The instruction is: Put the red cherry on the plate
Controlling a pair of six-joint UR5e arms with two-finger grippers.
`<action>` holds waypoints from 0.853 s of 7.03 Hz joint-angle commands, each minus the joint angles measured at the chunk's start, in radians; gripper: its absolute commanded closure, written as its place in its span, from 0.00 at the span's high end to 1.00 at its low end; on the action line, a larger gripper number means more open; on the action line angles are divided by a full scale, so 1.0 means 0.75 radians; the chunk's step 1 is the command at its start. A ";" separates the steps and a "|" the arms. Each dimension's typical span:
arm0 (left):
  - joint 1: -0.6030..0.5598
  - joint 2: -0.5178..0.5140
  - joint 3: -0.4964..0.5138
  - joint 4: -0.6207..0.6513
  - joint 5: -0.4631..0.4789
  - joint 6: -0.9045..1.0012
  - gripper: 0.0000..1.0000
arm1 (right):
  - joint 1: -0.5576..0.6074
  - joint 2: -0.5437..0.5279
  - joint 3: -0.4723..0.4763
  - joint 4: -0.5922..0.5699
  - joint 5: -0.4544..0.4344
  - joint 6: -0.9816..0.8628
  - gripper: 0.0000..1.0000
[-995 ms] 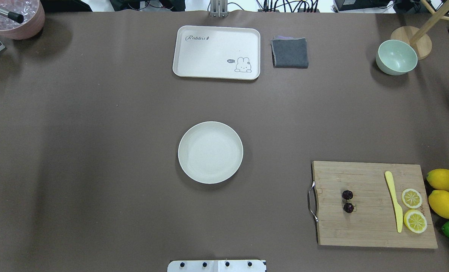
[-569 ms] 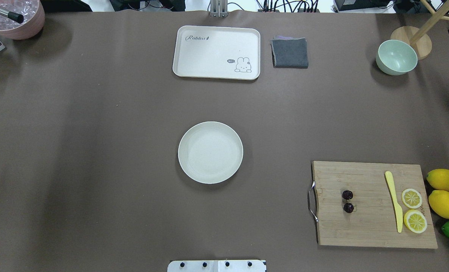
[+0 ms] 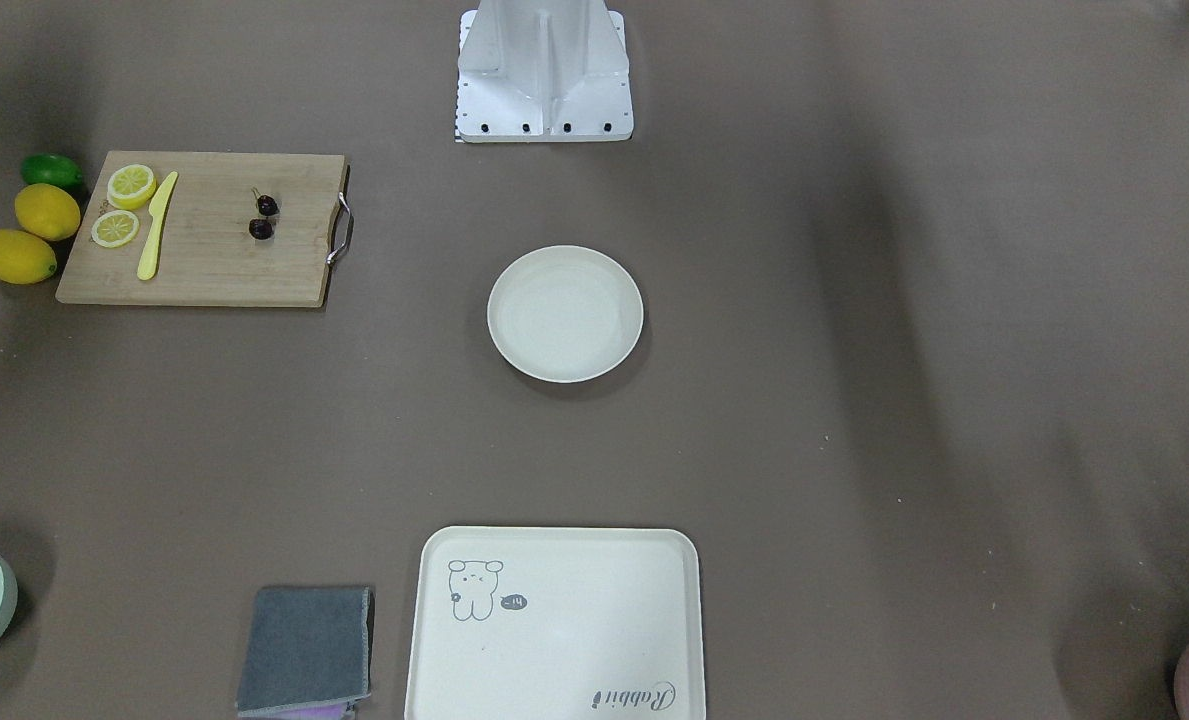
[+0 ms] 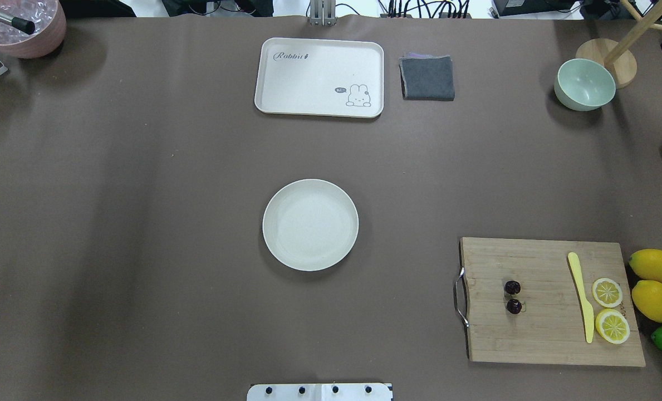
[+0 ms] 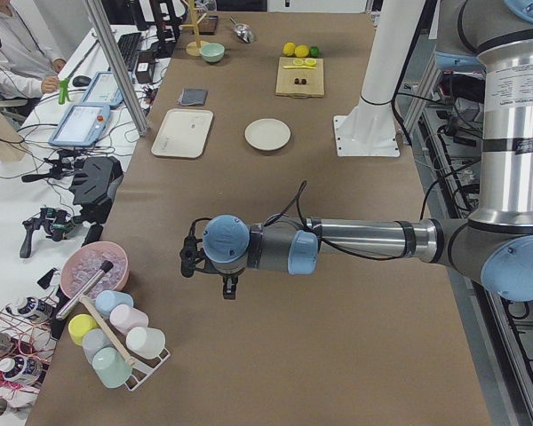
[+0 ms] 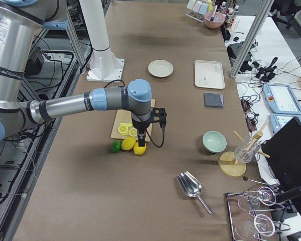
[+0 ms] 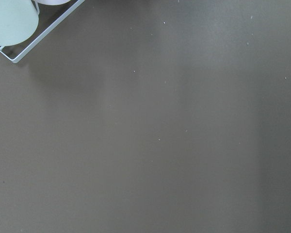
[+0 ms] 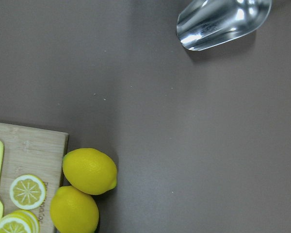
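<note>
Brown covering spans the desk [image 4: 141, 223], the largest surface in the overhead view. Wooden cutting board [image 4: 542, 334] fills the lower right of that frame; a cream tray [image 4: 308, 72] lies at upper centre. The plate [image 4: 310, 224], round and off-white, sits at frame centre, well apart from the board. The left end effector [image 5: 229, 286], centre-left in the exterior left view, hangs over bare desk; the right end effector [image 6: 141, 138], mid-frame in the exterior right view, hangs by the lemons [image 6: 134, 146]. Whether either has its fingers apart or together cannot be told. Two red cherries rest on the board's left half, near the metal handle [image 4: 460, 297].
</note>
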 commanded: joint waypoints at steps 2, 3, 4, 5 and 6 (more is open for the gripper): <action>-0.004 0.005 -0.009 -0.002 0.000 -0.001 0.98 | -0.520 0.160 0.231 0.009 -0.104 0.623 0.98; -0.004 0.005 0.002 -0.002 -0.002 0.007 0.98 | -0.751 0.309 0.232 0.007 -0.223 0.886 0.98; -0.004 0.019 0.012 0.017 -0.002 0.007 0.98 | -0.976 0.432 0.207 -0.001 -0.364 1.107 0.98; -0.018 0.019 0.012 0.035 0.004 0.007 0.98 | -1.031 0.525 0.130 -0.003 -0.395 1.146 0.98; -0.034 0.019 0.008 0.035 0.004 0.007 0.98 | -1.116 0.548 0.109 -0.001 -0.440 1.201 0.98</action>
